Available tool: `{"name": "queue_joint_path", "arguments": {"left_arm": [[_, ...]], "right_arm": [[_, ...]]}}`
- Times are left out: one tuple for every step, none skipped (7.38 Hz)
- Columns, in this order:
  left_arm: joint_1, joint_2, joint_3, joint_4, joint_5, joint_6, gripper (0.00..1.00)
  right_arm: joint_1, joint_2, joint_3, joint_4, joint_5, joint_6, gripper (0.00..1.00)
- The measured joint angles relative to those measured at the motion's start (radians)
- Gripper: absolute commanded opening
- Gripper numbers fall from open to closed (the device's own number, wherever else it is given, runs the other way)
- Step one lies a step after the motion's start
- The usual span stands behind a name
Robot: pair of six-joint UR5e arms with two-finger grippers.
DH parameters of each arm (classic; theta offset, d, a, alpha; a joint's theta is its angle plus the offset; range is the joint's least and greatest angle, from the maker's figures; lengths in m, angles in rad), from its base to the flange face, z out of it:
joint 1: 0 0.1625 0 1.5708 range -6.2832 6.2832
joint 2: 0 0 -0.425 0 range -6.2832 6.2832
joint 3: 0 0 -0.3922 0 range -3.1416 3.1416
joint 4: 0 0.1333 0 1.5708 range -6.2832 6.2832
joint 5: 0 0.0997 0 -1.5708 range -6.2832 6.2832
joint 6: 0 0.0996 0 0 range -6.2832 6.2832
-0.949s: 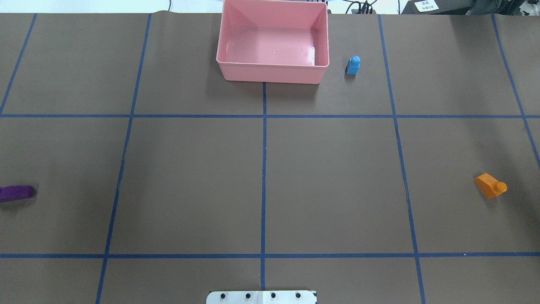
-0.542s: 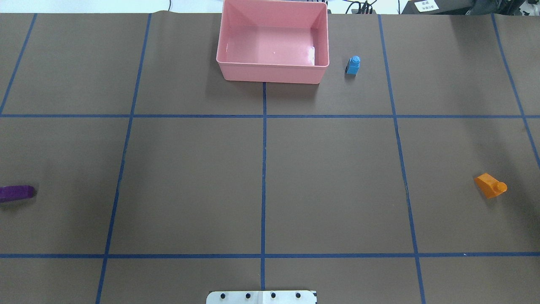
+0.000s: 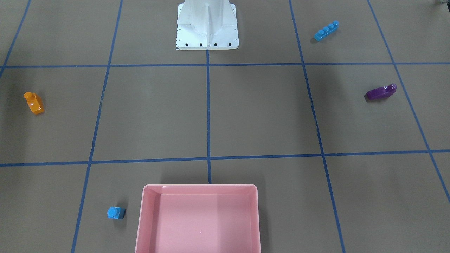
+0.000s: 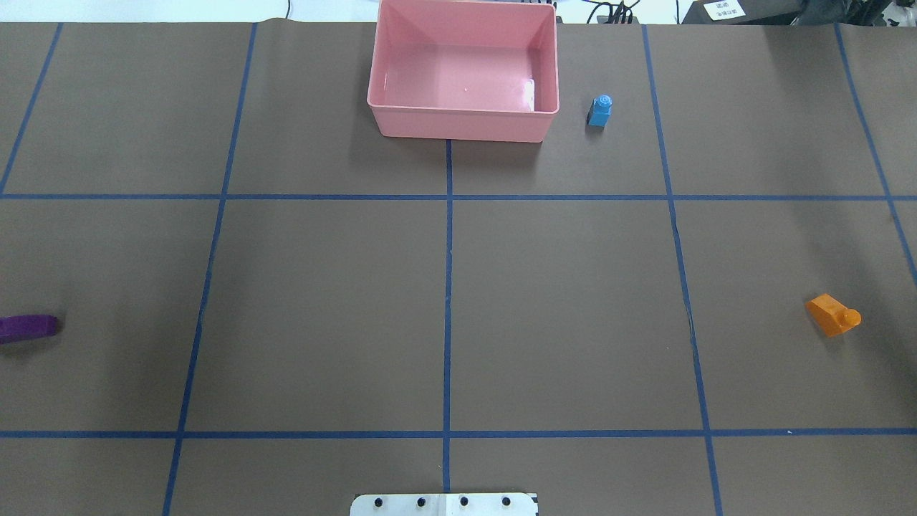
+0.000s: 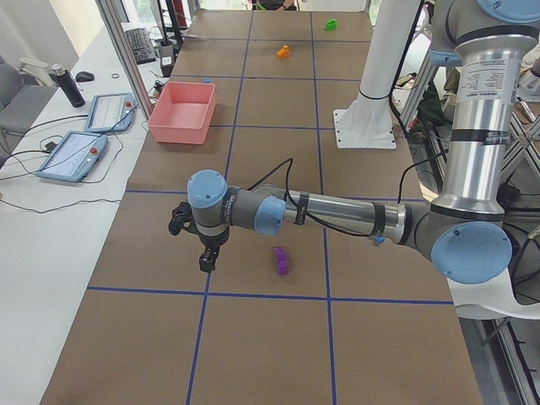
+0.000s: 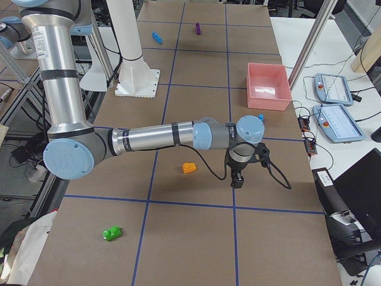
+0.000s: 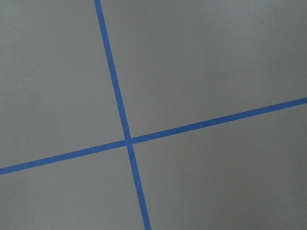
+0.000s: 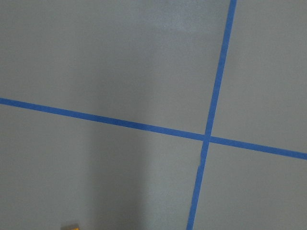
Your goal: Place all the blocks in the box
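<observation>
The pink box [image 4: 458,125] stands empty at the far middle of the table; it also shows in the front view [image 3: 200,185]. The light-blue cube [image 4: 599,111] stands just right of it. The orange block [image 4: 833,315] lies at the right, the purple slope [image 4: 27,327] at the left edge. The long blue block [image 3: 326,31] lies near the robot base. The green block [image 6: 111,233] lies at the table's right end. My left gripper [image 5: 205,261] hangs beside the purple slope [image 5: 281,261]; my right gripper [image 6: 237,180] hangs beside the orange block [image 6: 189,168]. I cannot tell whether either is open.
The white robot base [image 4: 444,504] sits at the near middle edge. Brown paper with blue tape lines covers the table. Both wrist views show only paper and tape; a sliver of orange [image 8: 71,226] shows at the right wrist view's bottom. Tablets [image 5: 80,156] lie beyond the far edge.
</observation>
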Motion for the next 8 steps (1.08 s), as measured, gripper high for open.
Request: {"name": "queue_joint_path", "arguments": {"left_arm": [[0.0, 0.0, 0.001, 0.0, 0.0, 0.001, 1.0], [0.001, 0.0, 0.001, -0.001, 0.0, 0.002, 1.0], [0.001, 0.0, -0.001, -0.005, 0.0, 0.001, 1.0], [0.001, 0.0, -0.001, -0.015, 0.0, 0.0, 1.0], [0.002, 0.0, -0.001, -0.029, 0.0, -0.001, 1.0], [0.002, 0.001, -0.002, -0.047, 0.0, -0.002, 1.0], [0.002, 0.001, -0.003, -0.073, 0.001, -0.003, 1.0], [0.002, 0.004, -0.004, -0.107, 0.001, -0.004, 1.0]], "right_arm": [[-0.004, -0.033, 0.01, 0.035, 0.002, -0.002, 1.0], [-0.007, -0.1, 0.024, 0.144, 0.0, -0.002, 1.0], [-0.011, -0.182, 0.031, 0.301, -0.004, 0.006, 1.0], [-0.013, -0.263, 0.038, 0.416, -0.007, 0.017, 1.0], [-0.016, -0.331, 0.052, 0.471, -0.011, 0.021, 1.0], [-0.021, -0.395, 0.07, 0.499, -0.017, 0.02, 1.0], [-0.027, -0.455, 0.082, 0.528, -0.022, 0.015, 1.0], [-0.034, -0.52, 0.087, 0.571, -0.025, -0.001, 1.0]]}}
